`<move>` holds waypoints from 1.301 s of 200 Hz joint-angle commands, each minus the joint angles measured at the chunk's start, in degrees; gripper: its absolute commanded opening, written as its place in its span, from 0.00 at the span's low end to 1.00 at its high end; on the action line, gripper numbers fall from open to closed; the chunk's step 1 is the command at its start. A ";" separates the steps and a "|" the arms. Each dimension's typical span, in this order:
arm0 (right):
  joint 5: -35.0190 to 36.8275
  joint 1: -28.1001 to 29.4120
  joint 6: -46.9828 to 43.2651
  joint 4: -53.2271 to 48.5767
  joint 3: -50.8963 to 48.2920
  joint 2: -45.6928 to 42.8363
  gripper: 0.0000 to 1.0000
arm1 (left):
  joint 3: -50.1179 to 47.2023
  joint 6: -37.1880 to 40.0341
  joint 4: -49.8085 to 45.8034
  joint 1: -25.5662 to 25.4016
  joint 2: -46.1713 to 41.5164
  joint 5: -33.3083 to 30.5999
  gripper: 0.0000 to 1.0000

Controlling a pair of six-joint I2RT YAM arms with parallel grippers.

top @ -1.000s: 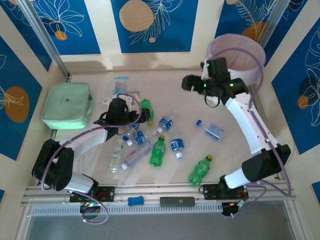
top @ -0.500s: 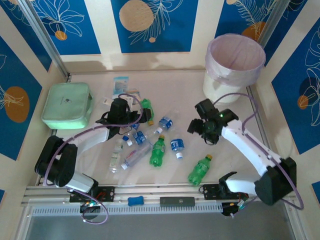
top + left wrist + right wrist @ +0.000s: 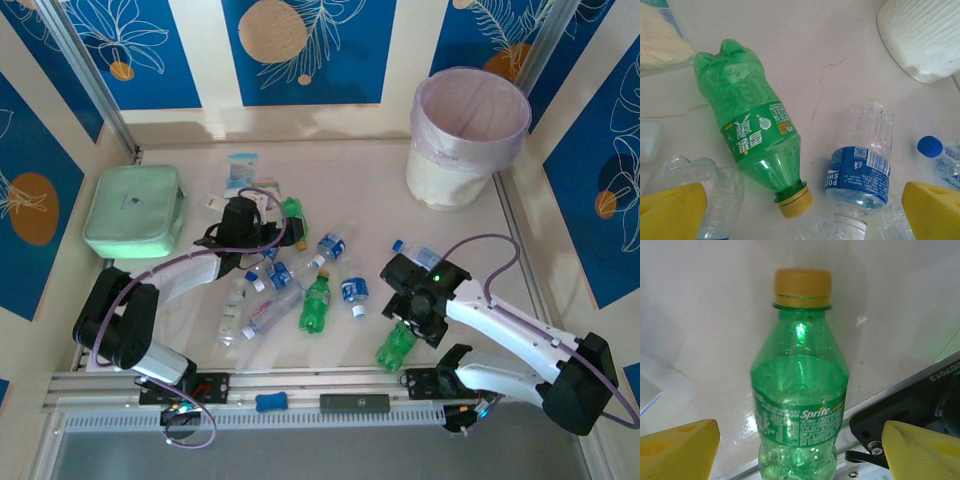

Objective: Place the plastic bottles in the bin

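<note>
The right gripper (image 3: 800,447) is hovering wide open and empty, jaws straddling a green bottle (image 3: 800,390) lying on the table (image 3: 700,315), apparently lining up a grasp. The left gripper (image 3: 802,210), also spread and empty, is hanging over the bottle cluster (image 3: 860,165). The bin (image 3: 445,185) is standing well apart, far right.

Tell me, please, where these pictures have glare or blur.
Right wrist view: the Sprite bottle is sharp, with a bright green glint on its shoulder and white glare on the table beside its label; the yellow jaws look soft. Left wrist view: even light, the green bottle sharp. Top external view: soft, even light, no blur.
</note>
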 commanded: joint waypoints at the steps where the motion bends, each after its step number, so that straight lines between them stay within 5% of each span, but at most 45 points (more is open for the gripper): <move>1: -5.02 0.50 6.46 4.27 -4.64 -0.55 0.86 | 1.29 -0.03 0.23 -0.06 0.31 0.59 1.00; 57: -7.11 -1.33 5.05 17.14 -11.62 0.89 0.81 | 0.61 -0.07 0.14 -0.05 -0.26 0.34 1.00; 114: -6.42 -1.80 4.26 20.02 -13.25 0.65 0.56 | -0.51 -0.08 0.08 0.03 -1.49 -0.40 1.00; 156: -1.42 -1.67 1.23 21.11 -8.14 0.67 0.48 | -1.06 -0.29 0.28 -0.01 -2.18 -1.35 1.00; 198: 3.25 -3.69 -9.04 33.20 -1.28 3.50 0.48 | -2.70 -0.55 1.23 0.04 -4.26 -4.22 1.00; 260: -3.62 -10.20 -33.97 48.03 12.97 15.56 0.46 | -4.73 -0.08 0.98 0.50 -7.46 -7.27 1.00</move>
